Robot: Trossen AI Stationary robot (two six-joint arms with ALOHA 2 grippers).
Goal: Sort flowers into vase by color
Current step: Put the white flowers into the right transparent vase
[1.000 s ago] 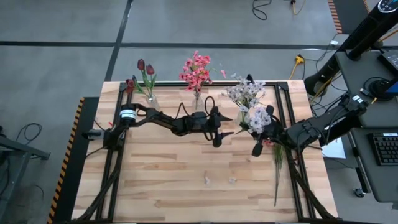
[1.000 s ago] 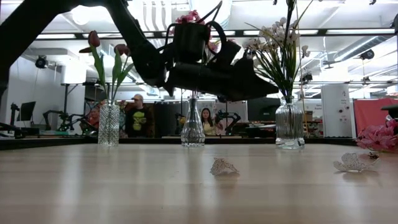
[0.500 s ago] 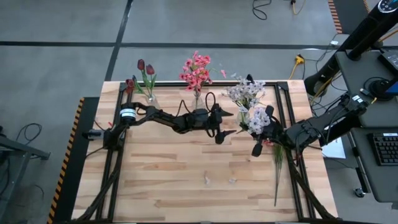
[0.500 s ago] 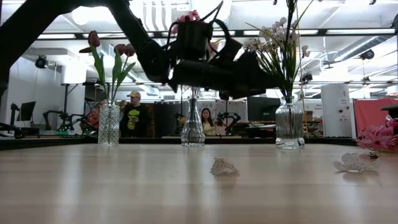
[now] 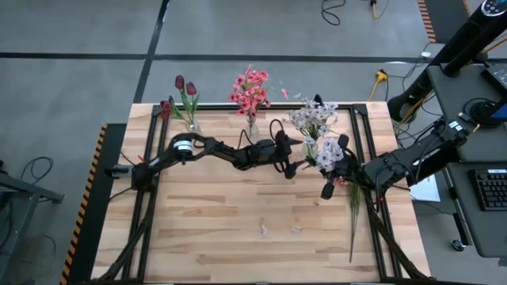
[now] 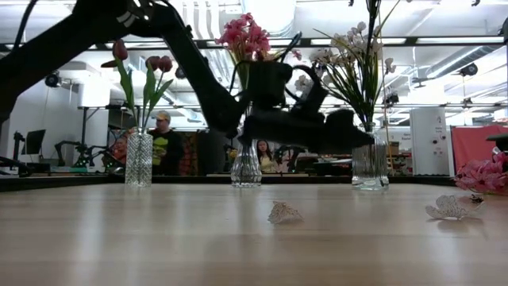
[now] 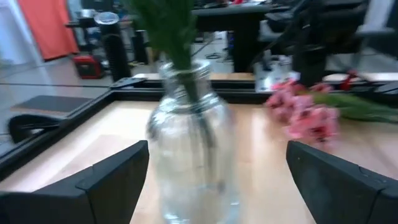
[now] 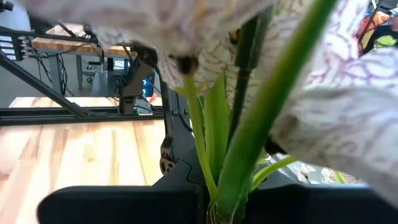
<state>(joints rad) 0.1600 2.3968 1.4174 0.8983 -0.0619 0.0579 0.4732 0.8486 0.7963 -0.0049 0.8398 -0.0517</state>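
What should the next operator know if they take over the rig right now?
Left gripper: open, empty, facing the right-hand vase that holds the white-lavender sprays.
Right gripper: shut on a white-lavender spray, high above the table's right side.
Done: dark red tulips stand in the left vase, pink blooms in the middle vase.
Left: the held spray goes into the right-hand vase; a pink flower lies on the table by the right arm, and two fallen petals lie near the front.
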